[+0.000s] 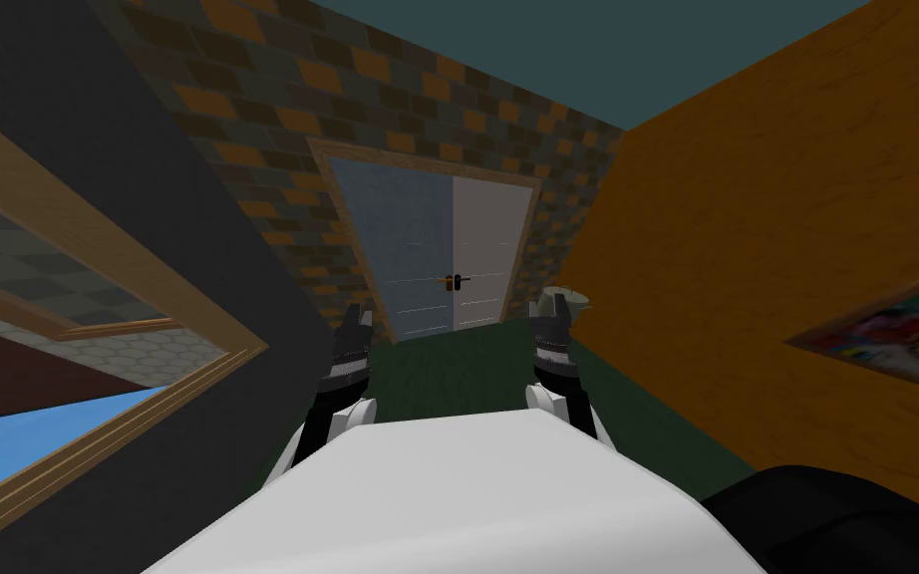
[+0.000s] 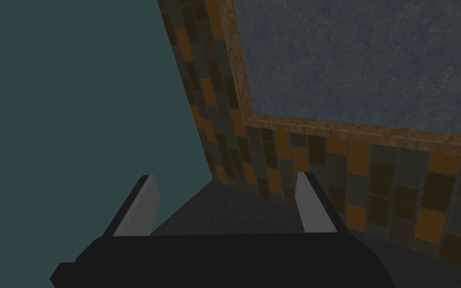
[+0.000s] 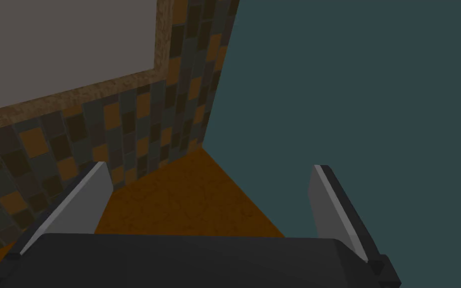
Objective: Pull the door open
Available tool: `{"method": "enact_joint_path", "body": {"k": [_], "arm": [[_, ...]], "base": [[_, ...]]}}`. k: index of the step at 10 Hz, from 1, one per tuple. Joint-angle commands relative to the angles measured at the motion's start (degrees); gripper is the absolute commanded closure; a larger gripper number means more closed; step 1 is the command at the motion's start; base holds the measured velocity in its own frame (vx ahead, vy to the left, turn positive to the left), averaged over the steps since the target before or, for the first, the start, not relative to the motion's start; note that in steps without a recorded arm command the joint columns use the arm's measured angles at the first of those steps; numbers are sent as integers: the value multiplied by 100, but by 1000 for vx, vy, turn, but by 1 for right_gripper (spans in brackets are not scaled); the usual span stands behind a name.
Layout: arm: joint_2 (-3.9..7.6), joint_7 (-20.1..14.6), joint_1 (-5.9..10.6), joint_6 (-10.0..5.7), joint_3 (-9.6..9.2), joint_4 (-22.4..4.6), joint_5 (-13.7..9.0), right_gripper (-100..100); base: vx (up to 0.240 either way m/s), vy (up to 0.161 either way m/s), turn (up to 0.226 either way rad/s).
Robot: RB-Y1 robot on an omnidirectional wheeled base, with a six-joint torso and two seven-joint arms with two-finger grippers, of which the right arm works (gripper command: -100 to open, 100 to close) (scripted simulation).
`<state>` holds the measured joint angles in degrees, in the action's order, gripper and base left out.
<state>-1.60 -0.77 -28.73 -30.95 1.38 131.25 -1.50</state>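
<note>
At the near end of a corridor, my left pincer (image 1: 354,321) and right pincer (image 1: 550,309) are held up side by side, both aimed forward. Each one's blades stand apart with nothing between them, which I take as readiness for a grasp, not a grip in progress. Both wrists tilt upward, so they look at the top corners of the wooden door frame (image 2: 354,131) and the teal ceiling (image 3: 364,80) beyond it.

Past the pincers lies a stretch of dark green floor (image 1: 448,364), and at its far end stands the double door (image 1: 428,249), well apart from me. It has a bluish leaf and a pale grey leaf, set in a wall of orange and dark tiles (image 1: 258,120). The two small door handles (image 1: 455,282) sit together at the seam where the leaves meet. Both leaves look closed.

An orange wooden wall (image 1: 747,219) with a colourful painting (image 1: 896,334) runs along my right. I judge the pull has not begun and that I must get closer first.
</note>
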Motion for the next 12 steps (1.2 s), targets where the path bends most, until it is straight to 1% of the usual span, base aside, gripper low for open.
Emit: {"method": "enact_joint_path", "body": {"k": [1,3,4,5,6,7,8,12], "arm": [[75,-50,83,33,30,-165,34,-100],[136,-96,158,63,58,-316,65,-100],[185,-137,226,90,83,-451,93,-100],[210,-159,263,105,96,-524,108,-100],[261,-204,336,134,123,-671,138,-100],[287,-231,382,153,140,-762,157,-100],[341,-287,473,189,174,-943,194,-100],[447,-409,675,270,248,-1346,277,-100]], "base": [[49,-17,99],[106,15,29],[117,0,59],[108,4,55],[114,3,64],[116,-4,59],[132,11,77],[106,-3,56]]}}
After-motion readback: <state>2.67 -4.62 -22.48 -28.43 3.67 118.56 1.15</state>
